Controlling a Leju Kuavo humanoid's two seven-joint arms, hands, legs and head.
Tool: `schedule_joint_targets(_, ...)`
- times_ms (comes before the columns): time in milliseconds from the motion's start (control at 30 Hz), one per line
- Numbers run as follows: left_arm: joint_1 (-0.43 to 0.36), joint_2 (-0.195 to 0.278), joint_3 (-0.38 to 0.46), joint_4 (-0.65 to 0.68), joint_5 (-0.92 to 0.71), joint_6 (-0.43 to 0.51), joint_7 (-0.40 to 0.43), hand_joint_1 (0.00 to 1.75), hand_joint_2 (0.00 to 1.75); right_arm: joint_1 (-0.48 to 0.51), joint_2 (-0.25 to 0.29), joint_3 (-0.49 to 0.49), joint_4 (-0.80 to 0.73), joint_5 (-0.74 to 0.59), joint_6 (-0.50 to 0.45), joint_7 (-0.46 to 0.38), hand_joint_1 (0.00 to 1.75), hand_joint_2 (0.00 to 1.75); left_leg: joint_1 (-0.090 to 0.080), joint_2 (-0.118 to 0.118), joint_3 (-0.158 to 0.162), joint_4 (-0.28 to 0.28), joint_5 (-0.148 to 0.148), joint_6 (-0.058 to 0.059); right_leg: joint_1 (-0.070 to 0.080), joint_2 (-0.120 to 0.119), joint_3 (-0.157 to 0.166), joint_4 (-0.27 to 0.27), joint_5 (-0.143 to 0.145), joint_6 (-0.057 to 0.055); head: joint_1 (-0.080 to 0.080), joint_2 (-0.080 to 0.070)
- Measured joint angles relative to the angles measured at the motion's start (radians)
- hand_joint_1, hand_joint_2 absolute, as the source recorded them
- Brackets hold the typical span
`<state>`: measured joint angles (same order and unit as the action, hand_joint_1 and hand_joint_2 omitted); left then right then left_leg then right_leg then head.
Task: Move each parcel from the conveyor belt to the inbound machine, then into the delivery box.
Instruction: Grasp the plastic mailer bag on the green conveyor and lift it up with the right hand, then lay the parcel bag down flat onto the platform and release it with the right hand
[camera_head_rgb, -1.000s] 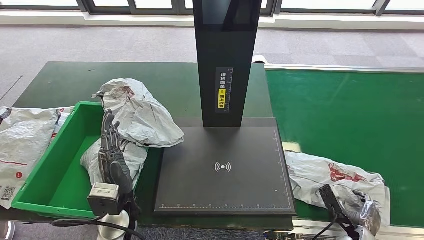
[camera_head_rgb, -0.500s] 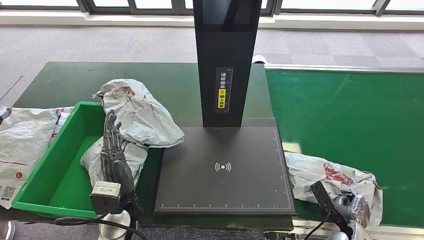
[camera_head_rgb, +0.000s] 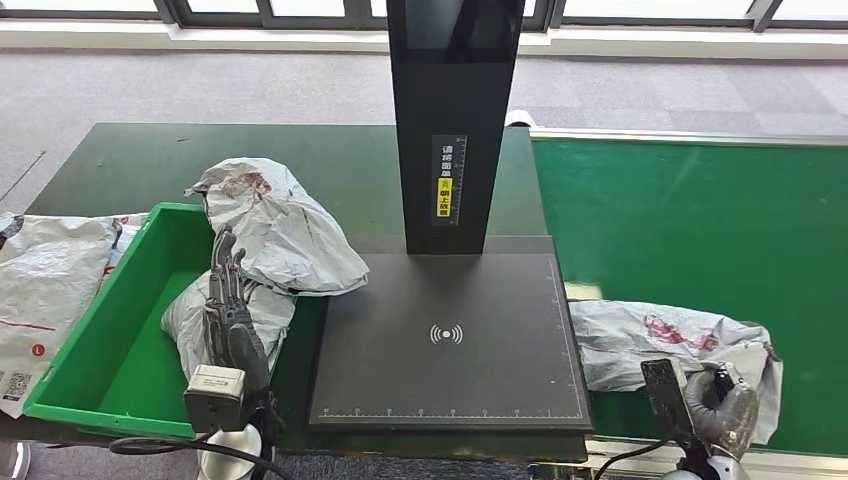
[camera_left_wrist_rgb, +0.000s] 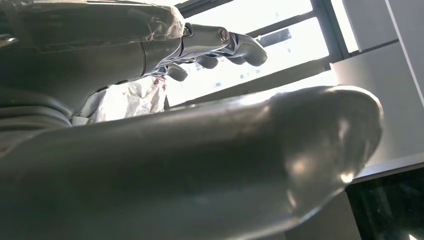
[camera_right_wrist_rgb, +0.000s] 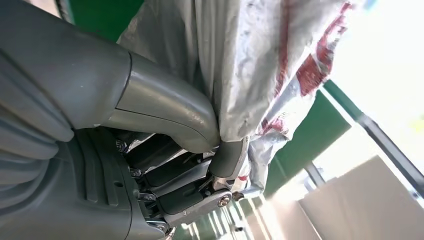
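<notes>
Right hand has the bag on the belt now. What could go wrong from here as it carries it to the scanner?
1. The right hand pinches only a fold of the limp parcel, so the film might slip out or the bag may sag and drag over the belt edge.
2. The black column stands at the back of the scanner plate; a high swing might brush it.
3. The green bin already has a parcel draped over its rim, so a later drop may spill.

Signs and labels
A wireless-signal symbol (camera_head_rgb: 446, 334) marks the inbound machine (camera_head_rgb: 520, 300) platform; its column bears a vertical label (camera_head_rgb: 447, 180), characters too small to read; a red "L" (camera_head_rgb: 39, 350) marks a grey parcel (camera_head_rgb: 45, 290).
</notes>
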<state>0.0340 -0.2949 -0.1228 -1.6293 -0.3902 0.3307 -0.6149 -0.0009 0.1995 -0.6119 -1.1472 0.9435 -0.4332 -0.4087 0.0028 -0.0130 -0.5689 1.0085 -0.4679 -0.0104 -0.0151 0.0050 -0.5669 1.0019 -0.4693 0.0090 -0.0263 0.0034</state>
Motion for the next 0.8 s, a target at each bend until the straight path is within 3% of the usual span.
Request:
schedule_joint_targets(333,0.005,-0.001,0.000,0.006,0.018,0.005,-0.022,0.00,0.00,0.135,0.089,0.123,-0.414,-0.247,-0.107,-0.155,1.75,1.75,0.000,0.000,0.000,0.000,0.000,0.000,0.000,0.000,0.000,0.000,0.000,0.000,0.000,0.000)
schedule_joint_targets(800,0.002,-0.002,0.000,0.019,0.032,-0.010,-0.025,0.00,0.00,0.261,0.138,0.260,-0.700,-0.307,-0.181,-0.286,1.75,1.75,0.000,0.000,0.000,0.000,0.000,0.000,0.000,0.000,0.000,0.000,0.000,0.000,0.000,0.000)
